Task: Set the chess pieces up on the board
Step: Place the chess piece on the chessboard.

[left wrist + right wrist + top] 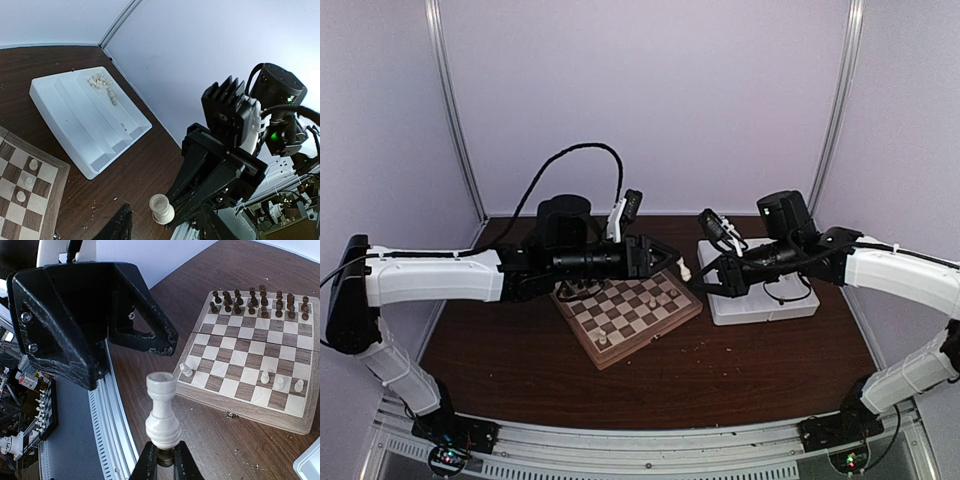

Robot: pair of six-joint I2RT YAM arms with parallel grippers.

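Right pincer (162, 454): jaws clamped on the foot of a white rook (162, 405), which stands upright above them, notched top uppermost. Rook and pincer hang in the air just off the board (280, 417), beyond its rim on the side facing the tray (65, 125), over the bare brown table (225, 455).

Left pincer (668, 262): jaws parted, nothing gripped between them. It reaches across the board from the opposite side, its fingertips near the rook; whether they touch it cannot be told.

Board: wooden and chequered, with a thick pale rim, turned cornerwise on the table. Dark pieces (260, 299) stand in the two rows along one side of the board. White pieces (280, 383), four in all, stand upright towards the opposite side of the board: three on neighbouring squares in a short line, and one alone near a board corner, farther from the rook.

Tray: white, divided into long compartments, beside the board and apart from it. A heap of pieces (100, 81), cream like the rook, lies at one end of the compartment farthest from the board.
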